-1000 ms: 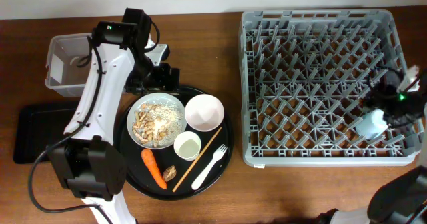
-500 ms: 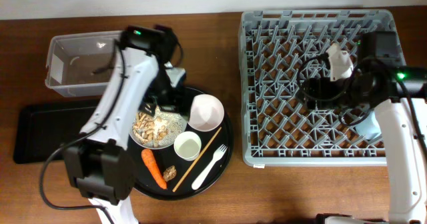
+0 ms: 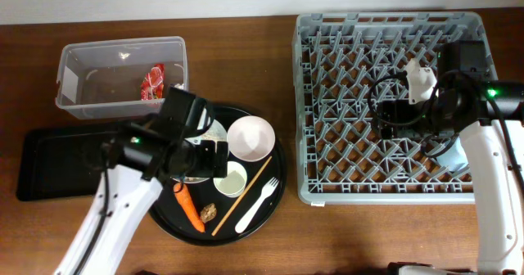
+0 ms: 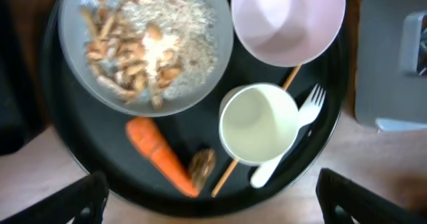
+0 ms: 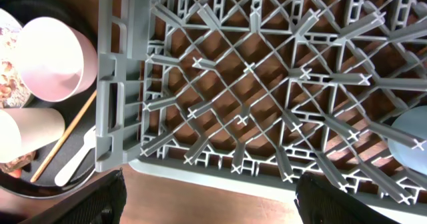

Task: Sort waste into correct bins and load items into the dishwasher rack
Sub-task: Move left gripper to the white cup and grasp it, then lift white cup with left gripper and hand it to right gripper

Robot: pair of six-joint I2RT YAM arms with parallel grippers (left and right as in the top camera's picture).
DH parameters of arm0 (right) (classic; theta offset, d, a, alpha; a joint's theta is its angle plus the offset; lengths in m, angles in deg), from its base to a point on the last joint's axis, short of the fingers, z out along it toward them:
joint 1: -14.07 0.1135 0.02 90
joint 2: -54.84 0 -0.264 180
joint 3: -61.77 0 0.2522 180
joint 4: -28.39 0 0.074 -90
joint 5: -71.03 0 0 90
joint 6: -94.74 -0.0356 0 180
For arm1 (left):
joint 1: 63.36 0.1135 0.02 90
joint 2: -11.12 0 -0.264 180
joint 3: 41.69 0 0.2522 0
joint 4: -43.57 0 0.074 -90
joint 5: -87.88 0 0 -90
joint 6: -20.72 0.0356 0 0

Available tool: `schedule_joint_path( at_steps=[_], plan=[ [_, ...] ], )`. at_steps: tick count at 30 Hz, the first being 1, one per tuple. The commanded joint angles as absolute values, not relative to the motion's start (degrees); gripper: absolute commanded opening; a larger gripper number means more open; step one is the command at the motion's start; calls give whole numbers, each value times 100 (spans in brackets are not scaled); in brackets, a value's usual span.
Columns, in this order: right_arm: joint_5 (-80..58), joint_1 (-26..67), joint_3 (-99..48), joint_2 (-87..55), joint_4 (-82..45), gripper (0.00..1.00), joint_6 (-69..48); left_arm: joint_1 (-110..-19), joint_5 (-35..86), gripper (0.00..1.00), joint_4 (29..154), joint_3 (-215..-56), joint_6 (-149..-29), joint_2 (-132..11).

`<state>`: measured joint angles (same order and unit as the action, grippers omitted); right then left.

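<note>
Waste was seen in two places. One crumpled red wrapper (image 3: 153,80) lay inside the clear plastic rectangular tub (image 3: 90,87), near its right wall. One shallow black rectangular tray (image 3: 49,164) was set just in front of the tub, so two bins were counted.

The other waste was found on the large round black tray (image 4: 90,141). One orange carrot (image 4: 160,154) lay there with one small brown lump (image 4: 202,165) just beside its tip. Beige crumbly food scraps (image 4: 143,44) were heaped on the one round white plate (image 4: 197,84). On the same tray were counted one white bowl (image 4: 288,17), one small white cup (image 4: 259,124), one thin wooden chopstick (image 4: 223,177) and one white plastic fork (image 4: 297,131), the last two lying slantwise by the cup.

One large square grey plastic crate (image 3: 344,62) stood to the right of the round tray. A second cup, small and pale blue (image 5: 410,134), was held in the crate's near right part (partly hidden by the right arm from overhead).

The left gripper (image 4: 213,194) was held above the round tray with its fingers (image 4: 87,197) spread wide and nothing between them. The right gripper (image 5: 217,197) was held over the crate's near left part, likewise spread and empty.
</note>
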<state>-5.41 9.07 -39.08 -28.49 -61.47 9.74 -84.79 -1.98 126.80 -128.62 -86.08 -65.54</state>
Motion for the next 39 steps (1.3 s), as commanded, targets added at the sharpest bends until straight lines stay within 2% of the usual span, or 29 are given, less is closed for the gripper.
schedule_joint_path(
  at_steps=[1, 6, 9, 11, 14, 17, 20, 22, 23, 31, 33, 35, 39],
  plan=[
    [-613, 879, -3928, -2880, -6154, 85, 1031, -8486, 7, 98, 12307, -12189, -8708, -6937],
    [-613, 879, -3928, -2880, -6154, 85, 1031, -8486, 34, 89, 11789, -11817, -8791, -7498],
    [-613, 879, -3928, -2880, -6169, 85, 1031, -8486, 381, 64, 11533, -11817, -8789, -7787],
    [-613, 879, -3928, -2880, -6169, 85, 1031, -8486, 659, 59, 11406, -11817, -8789, -8012],
    [-616, 879, -3928, -2880, -6171, 85, 1031, -8486, 781, 44, 11389, -11817, -8791, -8279],
    [-613, 879, -3928, -2880, -6171, 85, 1031, -8486, 781, 39, 11389, -11817, -8789, -8370],
    [-613, 879, -3928, -2880, -6171, 86, 1031, -8484, 777, 21, 11389, -11843, -8785, -8357],
    [-613, 879, -3928, -2880, -6175, 88, 1031, -8479, 772, 4, 11395, -11913, -8741, -8357],
    [-613, 879, -3928, -2880, -6178, 89, 1031, -8462, 777, 0, 11400, -11963, -8721, -8357],
    [-611, 879, -3928, -2880, -6191, 90, 1033, -8103, 755, 0, 12248, -12901, -8477, -8342],
    [-500, 881, -3928, -2880, -6191, 95, 1037, -7939, 816, 0, 12501, -13358, -8339, -8335],
    [-67, 879, -3928, -2880, -6191, 97, 1363, -7769, 1441, 0, 12552, -13771, -7911, -8335],
    [1515, 881, -3928, -2884, -6060, 99, 2585, -7417, 4206, 0, 12047, -14285, -6868, -8338]
  ],
)
